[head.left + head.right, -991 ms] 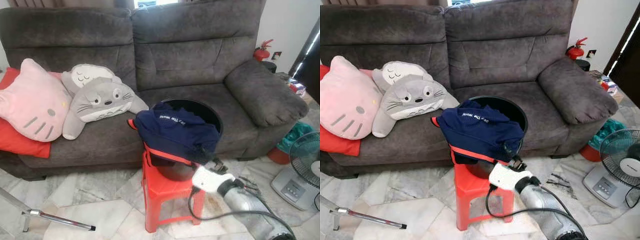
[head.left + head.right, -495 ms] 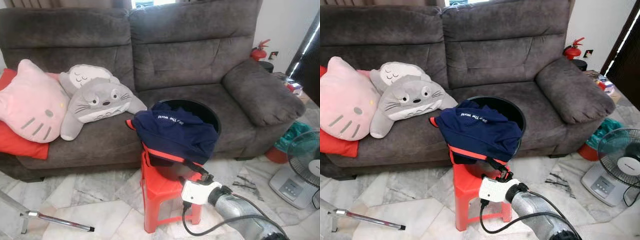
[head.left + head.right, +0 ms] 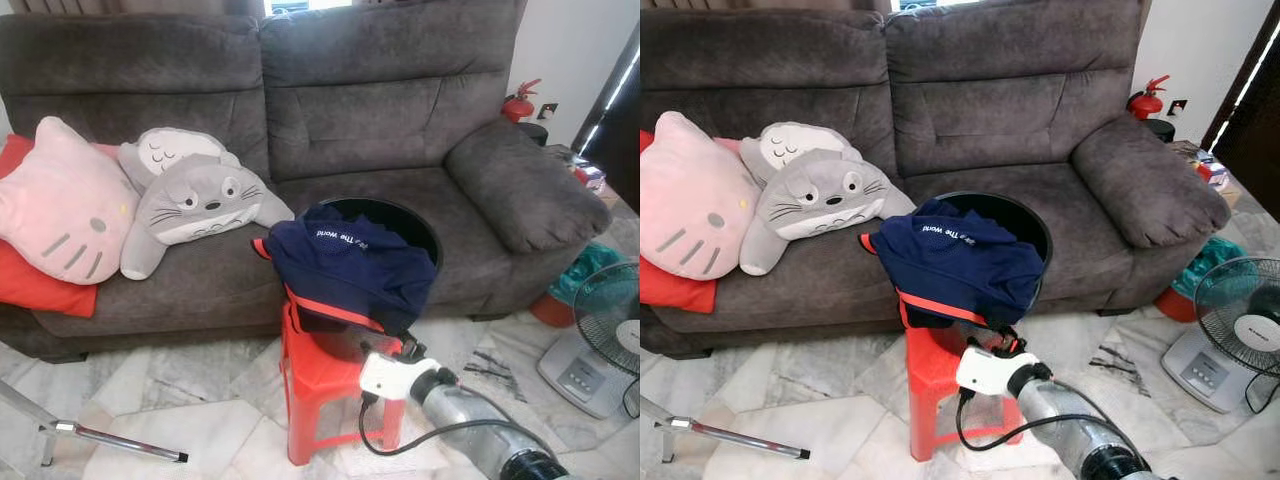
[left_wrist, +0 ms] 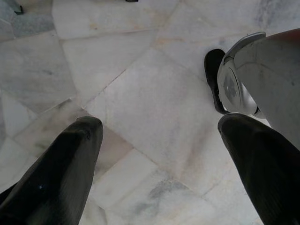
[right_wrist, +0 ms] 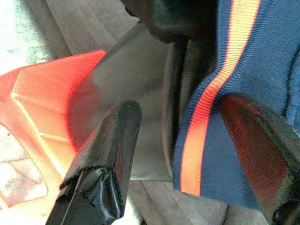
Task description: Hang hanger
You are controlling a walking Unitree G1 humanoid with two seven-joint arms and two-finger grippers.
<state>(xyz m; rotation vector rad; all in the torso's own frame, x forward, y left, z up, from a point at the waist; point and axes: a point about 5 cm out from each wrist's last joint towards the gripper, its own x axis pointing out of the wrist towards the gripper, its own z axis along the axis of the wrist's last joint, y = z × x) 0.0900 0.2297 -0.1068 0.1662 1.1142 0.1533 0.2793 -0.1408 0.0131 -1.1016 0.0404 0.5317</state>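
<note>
Now the right gripper [image 3: 404, 347] meets the navy garment [image 3: 345, 265], jaws spread wide.
Left gripper [image 4: 159, 154] hangs over marble floor [image 4: 140, 112], jaws apart; the garment drapes a black basket [image 3: 420, 235] on the red stool [image 3: 315, 400], its orange-striped hem between the right fingers [image 5: 105, 154].

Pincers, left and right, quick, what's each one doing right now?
Left pincer: open, holding nothing, hanging over the marble floor.
Right pincer: open, at the navy garment's orange-striped hem by the red stool.
</note>
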